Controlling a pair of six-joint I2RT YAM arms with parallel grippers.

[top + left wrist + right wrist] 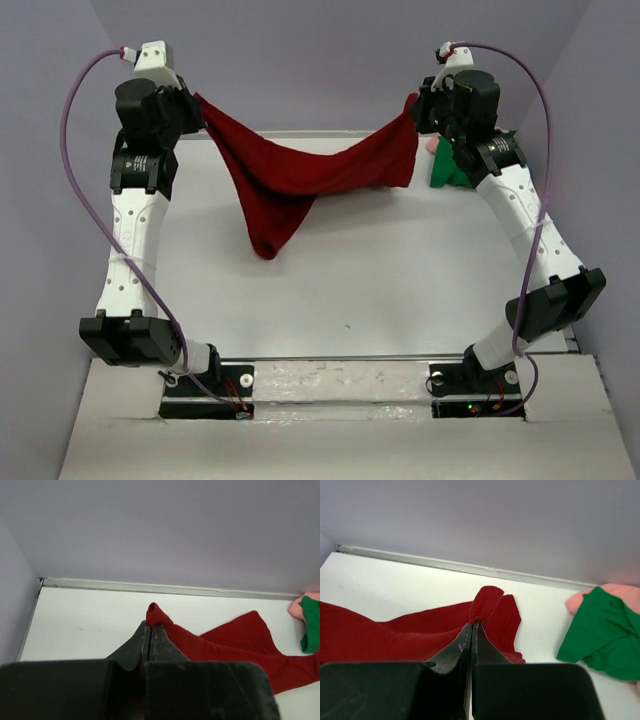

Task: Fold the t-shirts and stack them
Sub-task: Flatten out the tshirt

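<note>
- Left gripper: fingers pressed together on one corner of the dark red t-shirt, held high above the table.
- Right gripper: fingers pinched shut on the opposite corner of the same shirt.
- Dark red t-shirt: slung between both grippers, sagging mid-span, lowest fold hanging towards the table; whether it touches cannot be told.
- Green t-shirt: crumpled on the table's far right corner, partly over the salmon pink t-shirt.

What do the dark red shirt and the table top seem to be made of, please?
The dark red shirt looks like soft, matte cloth, probably cotton: it sags in folds between the left pincer and the right pincer. The table top looks hard, smooth and white, perhaps laminate or painted board.
</note>
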